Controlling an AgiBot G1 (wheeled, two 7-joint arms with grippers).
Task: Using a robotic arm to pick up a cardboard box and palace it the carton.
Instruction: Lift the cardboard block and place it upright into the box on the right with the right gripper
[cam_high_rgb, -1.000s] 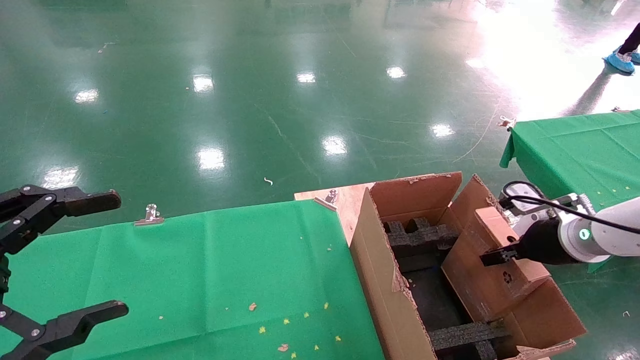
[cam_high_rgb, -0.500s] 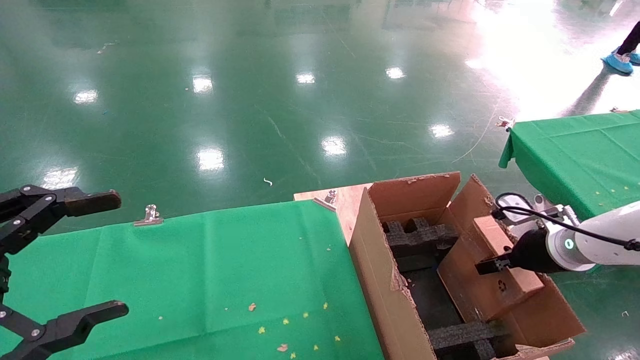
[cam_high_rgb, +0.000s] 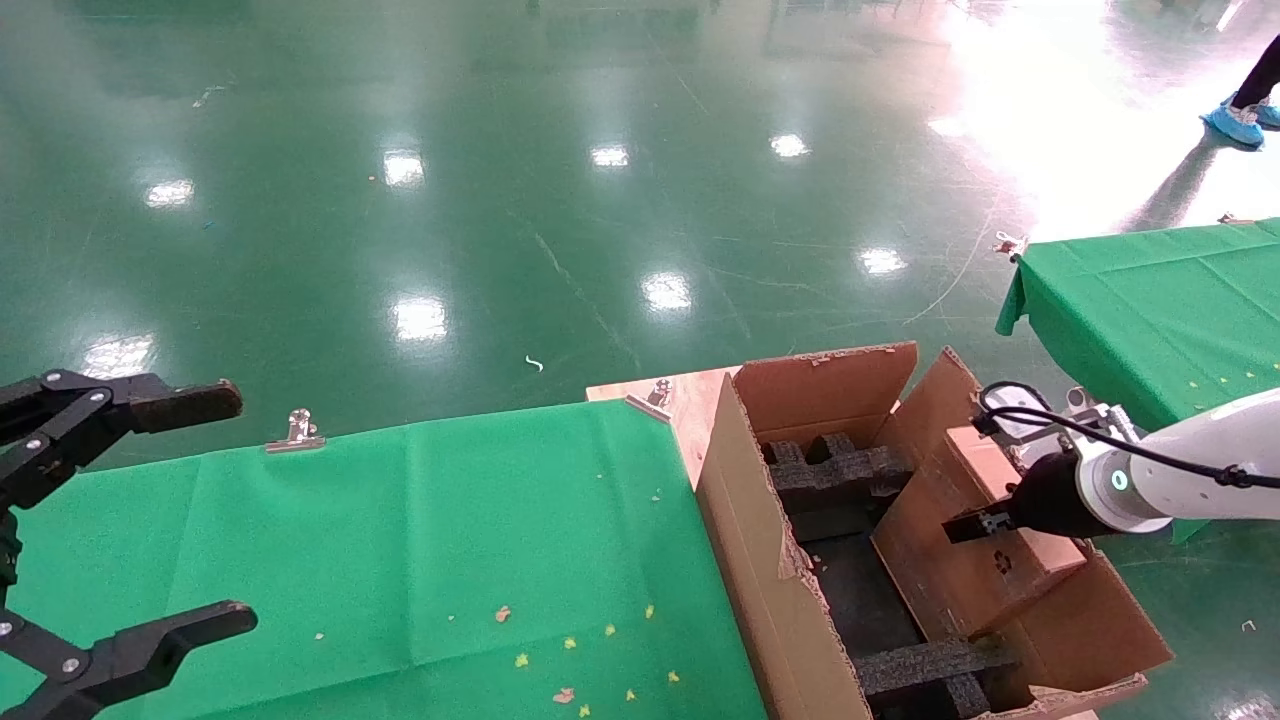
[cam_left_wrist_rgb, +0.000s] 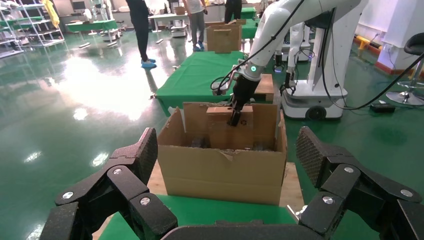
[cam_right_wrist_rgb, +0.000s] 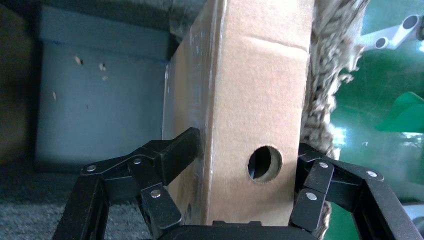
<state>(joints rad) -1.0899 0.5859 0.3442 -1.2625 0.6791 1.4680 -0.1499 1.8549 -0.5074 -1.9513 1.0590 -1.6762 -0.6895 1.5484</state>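
Observation:
My right gripper (cam_high_rgb: 985, 520) on the white robotic arm (cam_high_rgb: 1190, 480) is shut on the slim brown cardboard box (cam_high_rgb: 960, 560), holding it upright inside the right side of the large carton (cam_high_rgb: 760, 560). In the right wrist view the fingers (cam_right_wrist_rgb: 175, 150) clamp the cardboard box (cam_right_wrist_rgb: 255, 100) on both sides, its round hole facing the camera. The left wrist view shows the carton (cam_left_wrist_rgb: 225, 170) with the cardboard box (cam_left_wrist_rgb: 220, 127) standing in it and the robotic arm (cam_left_wrist_rgb: 270, 30) above. My left gripper (cam_high_rgb: 150, 510) is open and empty over the green table's left end.
Black foam blocks (cam_high_rgb: 840, 475) sit in the carton's far and near ends. The green-clothed table (cam_high_rgb: 420, 540) lies left of the carton, with metal clips (cam_high_rgb: 297, 430) at its far edge. A second green table (cam_high_rgb: 1150, 300) stands at the right.
My right gripper has carried the cardboard box a little lower and leftward, deeper into the carton. The left arm has not moved.

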